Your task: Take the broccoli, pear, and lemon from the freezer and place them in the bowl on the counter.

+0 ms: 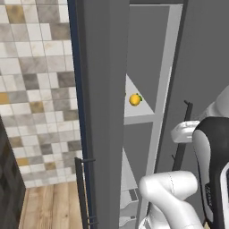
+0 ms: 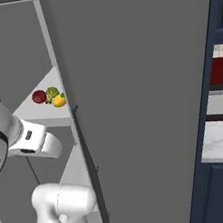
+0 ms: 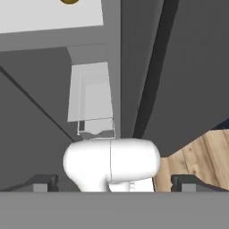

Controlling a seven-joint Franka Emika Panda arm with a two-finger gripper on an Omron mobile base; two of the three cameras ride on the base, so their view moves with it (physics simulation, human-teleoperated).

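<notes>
Broccoli (image 2: 52, 93), pear (image 2: 39, 97) and lemon (image 2: 59, 100) sit close together on a pale shelf (image 2: 40, 114) inside the freezer (image 2: 9, 58), none of them near the fingers. The gripper (image 3: 114, 185) shows in the hand view as two small dark fingertips (image 3: 42, 183) set far apart at the bottom edge, spread as wide as they go, with nothing between them. Just beyond the fingertips lies a pale drawer (image 3: 91, 96) lower in the freezer, and past that the underside and front edge of the shelf, where a sliver of the lemon peeks in at the far edge of the hand view. To one side of the fingers stands the freezer's open grey door (image 2: 142, 104) with its long dark handle (image 2: 87, 157), and beyond it a strip of wooden floor (image 3: 197, 154). In the right base view the pear is furthest into the freezer, the broccoli in the middle, the lemon nearest the door edge. The marble counter (image 2: 221, 140) over navy cabinets (image 2: 222, 193) lies well apart, on the far side of the door. A tiled wall (image 1: 36, 89) flanks the freezer.
</notes>
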